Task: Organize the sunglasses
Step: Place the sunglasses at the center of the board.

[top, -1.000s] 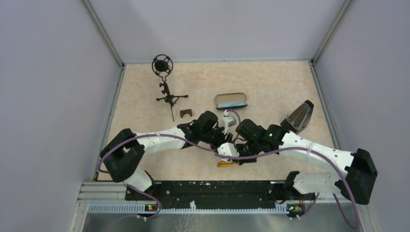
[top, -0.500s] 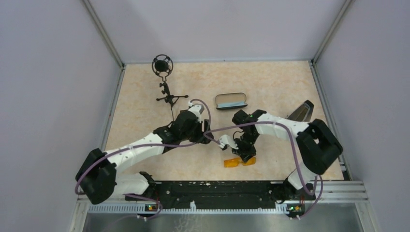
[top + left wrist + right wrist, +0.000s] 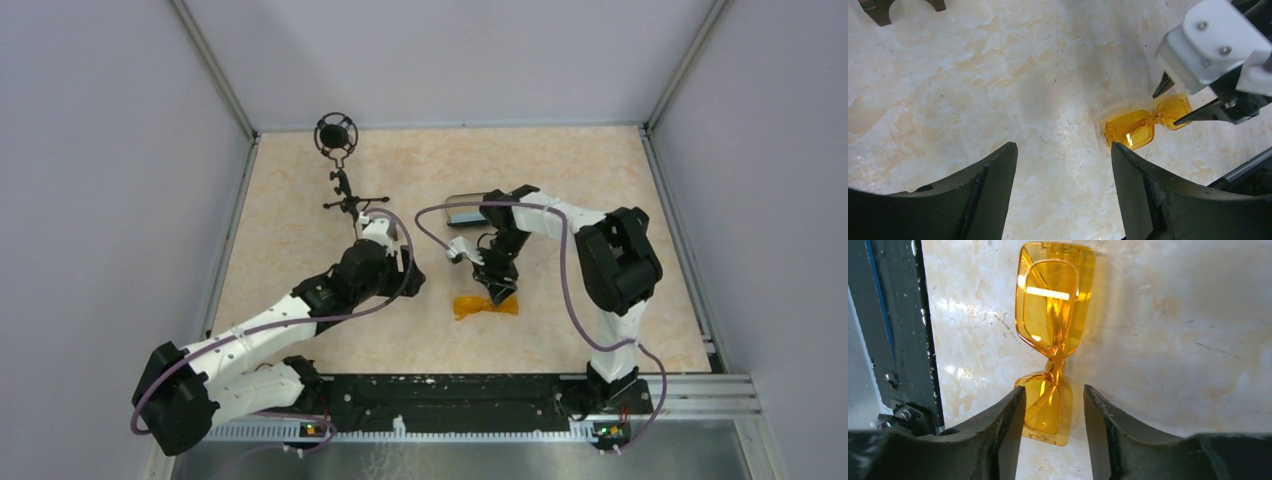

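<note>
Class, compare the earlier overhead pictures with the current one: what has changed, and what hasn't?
The left gripper pulled back leftward, open. The right gripper moved farther out, straddling a lens; the sunglasses shifted toward the black case, which stayed put.

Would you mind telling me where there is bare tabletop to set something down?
Bare tabletop runs along the far edge, right of the microphone stand and behind the glasses case; also the near strip in front of the sunglasses. Mid-table is crowded: the open right gripper straddles the sunglasses, the left gripper close by.
</note>
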Robot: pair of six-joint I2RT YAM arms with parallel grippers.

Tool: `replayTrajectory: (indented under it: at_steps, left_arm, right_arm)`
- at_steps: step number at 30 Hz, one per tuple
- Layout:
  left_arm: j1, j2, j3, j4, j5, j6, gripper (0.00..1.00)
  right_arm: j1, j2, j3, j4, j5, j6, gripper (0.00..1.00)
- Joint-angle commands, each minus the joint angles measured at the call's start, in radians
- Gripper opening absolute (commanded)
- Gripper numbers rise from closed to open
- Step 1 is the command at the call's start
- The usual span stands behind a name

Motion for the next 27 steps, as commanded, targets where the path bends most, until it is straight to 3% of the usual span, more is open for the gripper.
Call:
replayTrajectory:
  at_steps: [1,6,12,18,27]
  left_arm:
    - [-0.002,-0.041,-0.021,0.033,0.028,0.001,0.76]
    - [-0.003,-0.058,-0.017,0.034,0.048,0.017,0.76]
    - [-0.002,-0.064,-0.022,0.052,0.044,0.02,0.76]
    - [-0.003,-0.06,-0.037,0.077,0.04,0.02,0.76]
    - [-0.004,-0.044,-0.042,0.09,0.058,0.017,0.76]
  right_arm:
    - [-0.023,-0.02,0.069,-0.034,-0.049,-0.017,0.51]
    - [-0.033,-0.184,-0.033,0.057,-0.041,0.039,0.62]
    - [-0.034,-0.409,-0.273,0.282,0.012,0.167,0.71]
    - [-0.033,-0.607,-0.487,0.484,0.079,0.215,0.96]
    - [-0.033,-0.591,-0.505,0.488,0.035,0.047,0.94]
